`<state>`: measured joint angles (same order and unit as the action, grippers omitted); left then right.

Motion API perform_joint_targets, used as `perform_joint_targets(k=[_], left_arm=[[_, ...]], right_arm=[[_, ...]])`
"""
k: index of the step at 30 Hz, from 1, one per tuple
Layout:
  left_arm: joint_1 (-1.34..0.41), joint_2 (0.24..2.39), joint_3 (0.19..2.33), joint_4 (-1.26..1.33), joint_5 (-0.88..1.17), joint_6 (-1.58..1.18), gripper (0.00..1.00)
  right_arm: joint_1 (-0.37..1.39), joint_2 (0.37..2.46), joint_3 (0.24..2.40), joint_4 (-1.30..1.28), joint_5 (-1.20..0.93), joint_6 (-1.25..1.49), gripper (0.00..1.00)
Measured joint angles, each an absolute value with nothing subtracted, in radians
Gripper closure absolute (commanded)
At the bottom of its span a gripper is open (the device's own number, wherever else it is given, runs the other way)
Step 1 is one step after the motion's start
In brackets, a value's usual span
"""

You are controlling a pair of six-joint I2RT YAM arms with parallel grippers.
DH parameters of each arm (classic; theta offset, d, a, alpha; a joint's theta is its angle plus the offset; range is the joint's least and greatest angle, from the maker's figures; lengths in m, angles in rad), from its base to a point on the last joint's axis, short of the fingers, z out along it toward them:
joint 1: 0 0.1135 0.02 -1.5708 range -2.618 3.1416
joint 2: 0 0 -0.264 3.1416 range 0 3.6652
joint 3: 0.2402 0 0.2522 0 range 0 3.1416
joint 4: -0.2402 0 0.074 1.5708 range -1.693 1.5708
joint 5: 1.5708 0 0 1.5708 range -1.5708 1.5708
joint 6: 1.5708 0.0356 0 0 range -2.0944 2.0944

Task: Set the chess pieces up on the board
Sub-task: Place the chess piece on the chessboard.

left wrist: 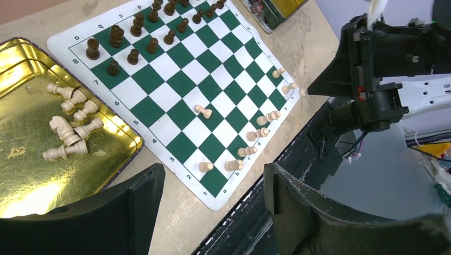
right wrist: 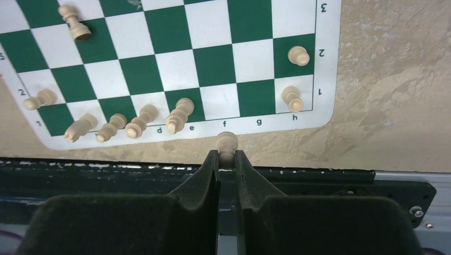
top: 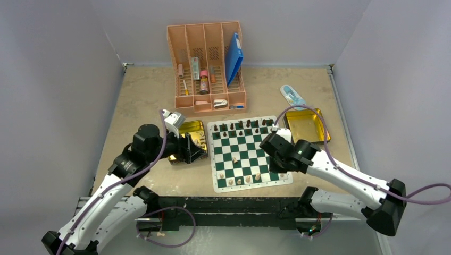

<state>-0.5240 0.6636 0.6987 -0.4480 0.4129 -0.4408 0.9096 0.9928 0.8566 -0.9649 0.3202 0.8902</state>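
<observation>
The green-and-white board (top: 244, 146) lies mid-table. Dark chess pieces (top: 247, 126) stand along its far rows. Pale ones (right wrist: 138, 123) line the near edge, and two more (right wrist: 292, 98) stand at the h corner. One pale piece (left wrist: 202, 111) lies tipped over mid-board. My right gripper (right wrist: 227, 156) hovers over the near border, shut on a pale pawn (right wrist: 227, 141). My left gripper (left wrist: 213, 196) is open and holds nothing, hanging left of the board over the edge of a gold tin (left wrist: 21, 175) that holds several pale pieces (left wrist: 69, 127).
A second gold tin (top: 306, 125) sits right of the board, with a blue-and-white packet (top: 291, 95) behind it. A pink organiser (top: 207, 64) with pens and bottles stands at the back. The black arm rail (right wrist: 319, 183) runs along the near table edge.
</observation>
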Motion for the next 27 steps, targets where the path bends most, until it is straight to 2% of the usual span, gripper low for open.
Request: perform_joint_targets(k=[9,27], left_arm=[[-0.524,0.609,0.699,-0.479,0.389,-0.425,0.32],[-0.524,0.451,0.699,-0.503,0.263,-0.425,0.32]], right_arm=[[0.91,1.187,0.871,-0.919,0.331,0.876,0.96],[0.871,1.355,0.863,-0.749,0.338,0.82,0.94]])
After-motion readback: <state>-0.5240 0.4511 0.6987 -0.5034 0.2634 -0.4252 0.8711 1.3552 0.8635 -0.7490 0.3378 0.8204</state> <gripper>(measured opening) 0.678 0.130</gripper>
